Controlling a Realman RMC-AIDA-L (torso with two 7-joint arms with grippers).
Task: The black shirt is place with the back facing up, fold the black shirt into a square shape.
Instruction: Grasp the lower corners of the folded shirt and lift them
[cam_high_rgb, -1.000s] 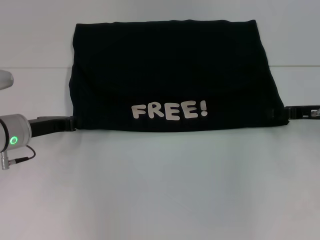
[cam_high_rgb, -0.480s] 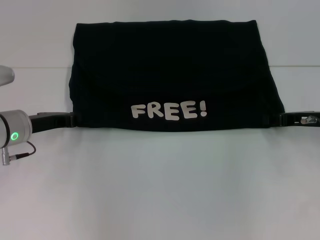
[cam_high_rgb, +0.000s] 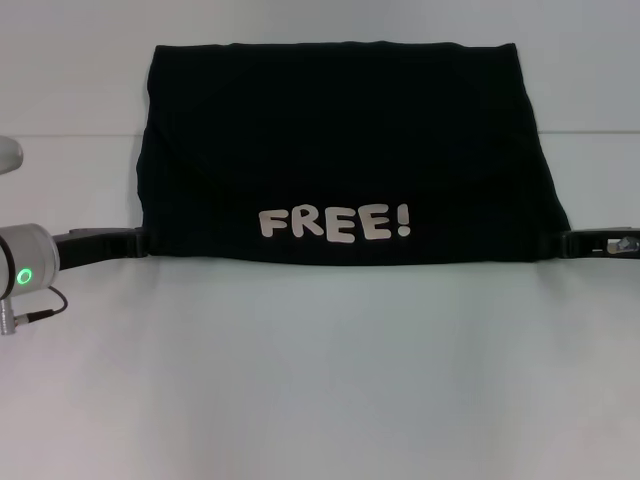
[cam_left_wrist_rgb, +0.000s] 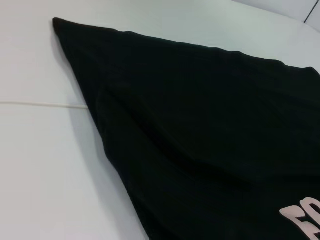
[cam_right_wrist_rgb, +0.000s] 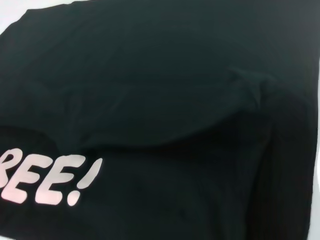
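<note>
The shirt (cam_high_rgb: 345, 150) lies folded in the upper middle of the frame on the bench (cam_high_rgb: 320, 380), lettering up: wider than deep, so not yet square. You see each claw, left (cam_high_rgb: 135, 242) and right (cam_high_rgb: 568, 243), at its lower corners; grip cannot be told.

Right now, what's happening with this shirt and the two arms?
The black shirt lies folded into a wide rectangle on the white table, with its cream "FREE!" lettering facing up along the near edge. The left gripper sits low at the shirt's near left corner and the right gripper at its near right corner. Whether either one is gripping the fabric can't be made out.
</note>
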